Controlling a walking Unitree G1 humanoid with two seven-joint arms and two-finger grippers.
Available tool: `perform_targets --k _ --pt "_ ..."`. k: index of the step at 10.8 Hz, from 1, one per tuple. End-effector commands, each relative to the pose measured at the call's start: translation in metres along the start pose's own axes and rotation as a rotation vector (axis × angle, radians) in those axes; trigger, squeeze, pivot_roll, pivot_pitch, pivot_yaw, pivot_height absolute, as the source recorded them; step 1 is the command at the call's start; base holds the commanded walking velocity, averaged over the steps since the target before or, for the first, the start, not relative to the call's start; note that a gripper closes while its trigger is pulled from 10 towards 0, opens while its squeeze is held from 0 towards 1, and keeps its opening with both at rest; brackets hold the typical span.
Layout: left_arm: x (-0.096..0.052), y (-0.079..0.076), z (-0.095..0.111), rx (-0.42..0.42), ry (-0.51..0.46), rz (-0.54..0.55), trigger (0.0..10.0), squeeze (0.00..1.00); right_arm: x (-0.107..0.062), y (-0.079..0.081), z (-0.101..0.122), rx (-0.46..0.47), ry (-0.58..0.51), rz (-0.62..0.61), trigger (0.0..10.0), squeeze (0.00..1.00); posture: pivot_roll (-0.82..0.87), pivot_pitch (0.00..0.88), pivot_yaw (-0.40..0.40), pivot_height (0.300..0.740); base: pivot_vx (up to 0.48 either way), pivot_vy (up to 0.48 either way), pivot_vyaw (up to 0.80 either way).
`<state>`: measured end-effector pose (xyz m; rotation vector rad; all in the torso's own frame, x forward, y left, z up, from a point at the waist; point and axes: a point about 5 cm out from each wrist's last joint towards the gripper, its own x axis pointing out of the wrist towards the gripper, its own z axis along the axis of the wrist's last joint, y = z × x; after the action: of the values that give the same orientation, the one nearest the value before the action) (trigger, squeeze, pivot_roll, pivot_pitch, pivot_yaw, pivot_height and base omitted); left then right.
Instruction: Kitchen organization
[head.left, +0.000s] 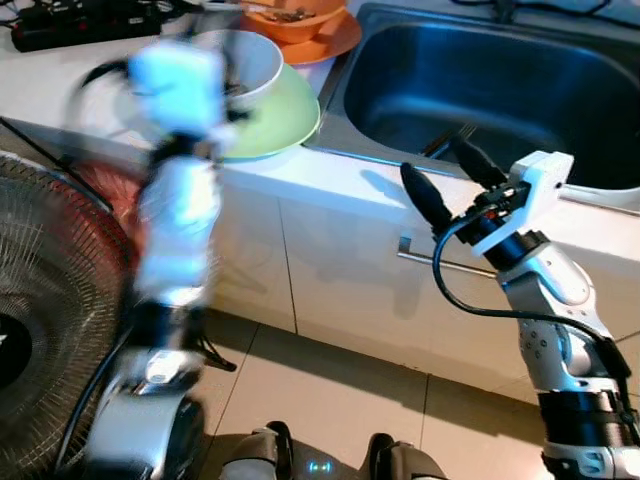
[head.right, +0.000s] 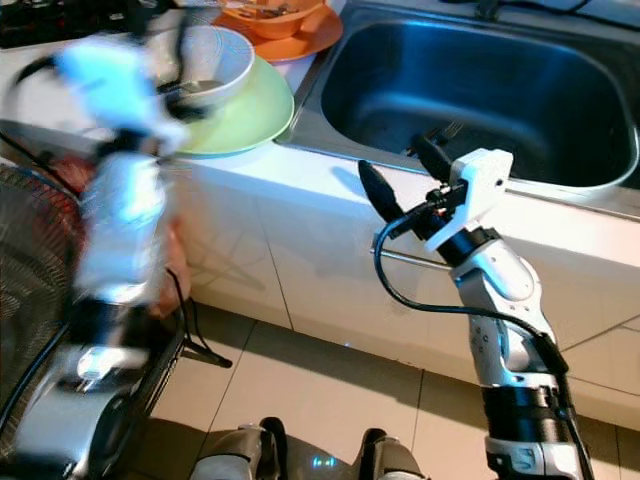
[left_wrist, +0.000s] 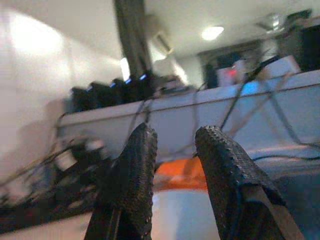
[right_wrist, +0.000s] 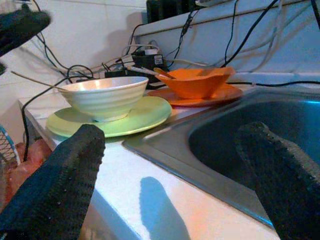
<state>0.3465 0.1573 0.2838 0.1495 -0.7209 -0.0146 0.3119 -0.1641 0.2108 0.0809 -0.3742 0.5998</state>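
A round fan (head.left: 40, 330) with a wire grille stands on the floor at the left, in front of the white cupboard doors (head.left: 330, 270). A metal handle (head.left: 425, 255) runs across one door. The floor (head.left: 330, 390) is laid with pale tiles. At the back, a black power strip (head.left: 90, 22) lies by the wall with dark cables (right_wrist: 240, 35) trailing around it.

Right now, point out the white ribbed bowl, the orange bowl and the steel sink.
white ribbed bowl (right_wrist: 104, 100), right wrist view, outer side wall.
orange bowl (right_wrist: 197, 84), right wrist view, front wall.
steel sink (head.left: 480, 80), left eye view, bare basin floor.
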Motion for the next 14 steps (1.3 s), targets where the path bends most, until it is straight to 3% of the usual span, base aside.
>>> perform_targets --k 1,2,5,6,9,12,13,14 --pt "-0.004 0.010 0.003 0.014 0.005 0.008 10.0 0.00 0.002 0.001 0.002 -0.002 -0.015 0.018 10.0 0.00 0.06 0.161 -0.004 0.740 0.000 0.000 0.00" --pt "-0.008 0.016 0.005 0.014 0.007 0.015 10.0 1.00 0.002 0.001 0.001 0.000 -0.016 0.021 10.0 0.00 0.06 0.163 -0.007 0.740 0.000 0.000 0.00" --pt "-0.023 0.039 0.004 0.028 0.056 0.058 10.0 1.00 0.003 0.001 -0.001 0.006 -0.014 0.033 10.0 0.00 0.06 0.167 -0.014 0.740 0.000 0.000 0.00" --pt "-0.027 0.044 0.003 0.034 0.074 0.055 10.0 0.00 0.002 0.000 -0.001 0.005 -0.012 0.033 10.0 0.00 0.06 0.168 -0.018 0.740 0.000 0.000 0.00" --pt "-0.033 0.057 -0.006 0.061 0.128 0.070 10.0 0.00 0.003 0.000 0.000 0.003 -0.011 0.041 10.0 0.00 0.06 0.163 -0.026 0.740 0.000 0.000 0.00" --pt "-0.033 0.052 -0.021 0.026 0.186 0.045 10.0 0.00 0.002 0.001 0.000 0.003 -0.011 0.047 10.0 0.00 0.05 0.158 -0.035 0.740 0.000 0.000 0.00" --pt "-0.033 0.051 -0.023 0.020 0.191 0.044 10.0 0.81 0.002 0.002 0.001 0.003 -0.011 0.049 10.0 0.00 0.05 0.158 -0.035 0.740 0.000 0.000 0.00" --pt "-0.030 0.047 -0.026 0.004 0.196 0.045 10.0 1.00 0.002 0.002 0.001 0.003 -0.010 0.050 10.0 0.00 0.05 0.169 -0.038 0.740 0.000 0.000 0.00"
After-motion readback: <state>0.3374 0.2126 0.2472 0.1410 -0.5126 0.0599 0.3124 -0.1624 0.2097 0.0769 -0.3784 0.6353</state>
